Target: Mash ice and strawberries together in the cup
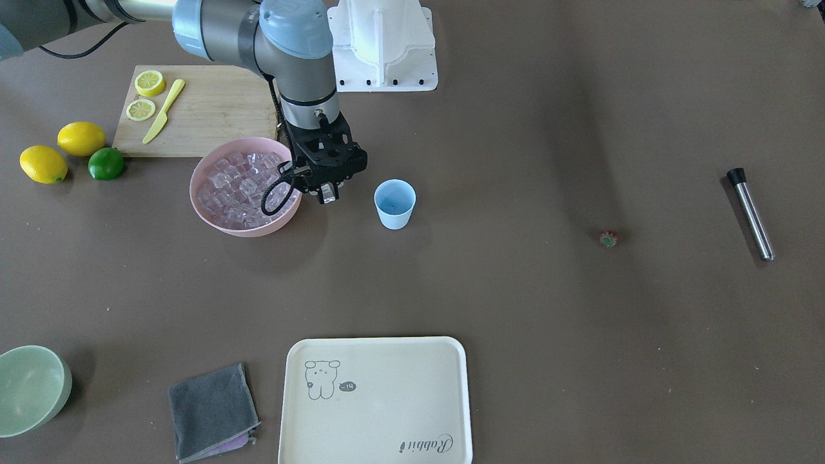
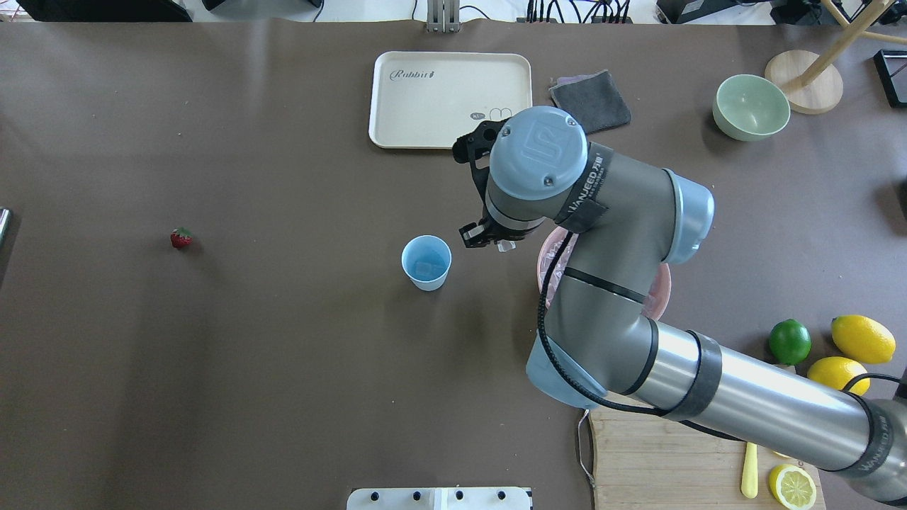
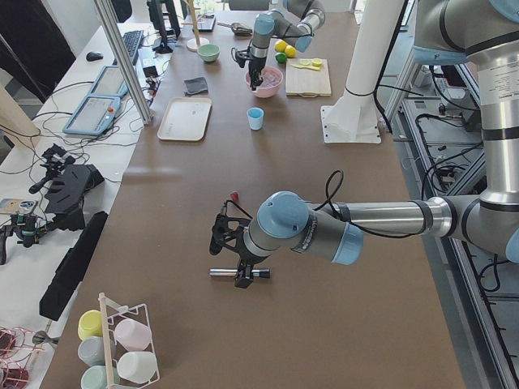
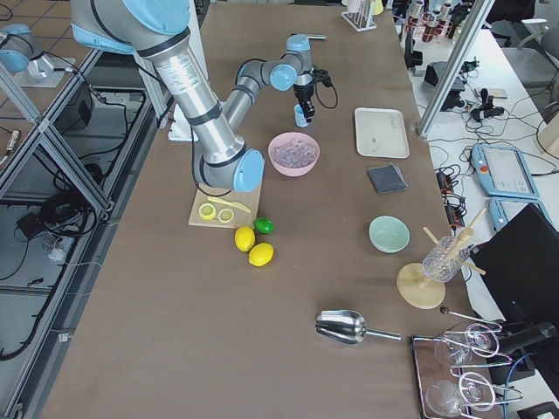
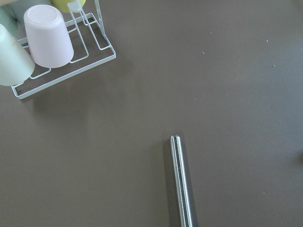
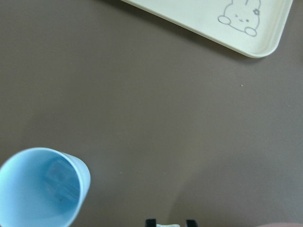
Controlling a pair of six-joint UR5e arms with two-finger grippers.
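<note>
Right gripper (image 1: 327, 192) clamped on one ice cube (image 1: 329, 196), hanging above the table between the bowl (image 1: 245, 231) and the cup (image 1: 394, 203). Cup upright and near, with some ice in it (wrist view shows it at the bottom). Rest of the ice (image 1: 238, 190) heaped in the bowl. Strawberry (image 1: 608, 239) lies well apart on the table, not yet in the cup. Left gripper (image 3: 229, 258) hovers over the rod (image 1: 751, 216); its jaw state cannot be told.

Step judged: ferrying ice to the cup. To do it well: centre the cube over the cup mouth, descend close to the rim without touching, then let go. A light cup likely tips if nudged.
</note>
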